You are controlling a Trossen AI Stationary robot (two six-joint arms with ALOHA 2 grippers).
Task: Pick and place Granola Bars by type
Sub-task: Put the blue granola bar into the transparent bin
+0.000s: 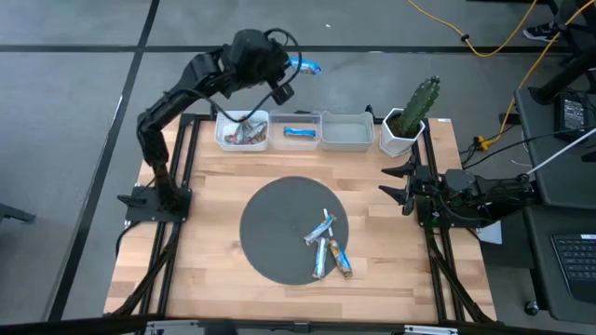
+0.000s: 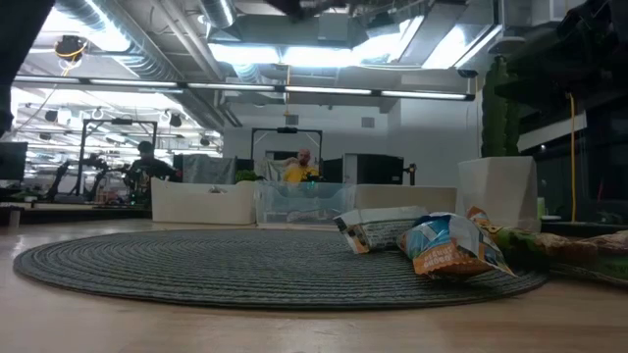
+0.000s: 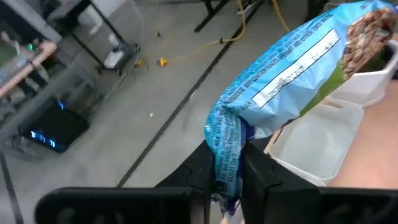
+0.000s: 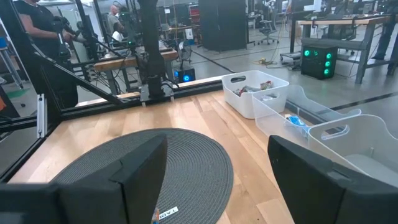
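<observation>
Left hand point(image 3: 229, 180) pinches a blue bar point(image 3: 292, 81) raised beyond the bins point(image 1: 296, 131); its far end is cropped. Right hand point(image 1: 395, 185) waits open at the table point(image 1: 214, 195) edge. Apparently three bars point(image 1: 328, 247) lie close together on the mat point(image 1: 279, 228).

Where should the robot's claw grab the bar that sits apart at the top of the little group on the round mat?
Probably across the middle of that silver bar, coming straight down from above. It lies flat on the mat, a little apart from the two other bars, so the claw's fingers could fit on both long sides.
</observation>
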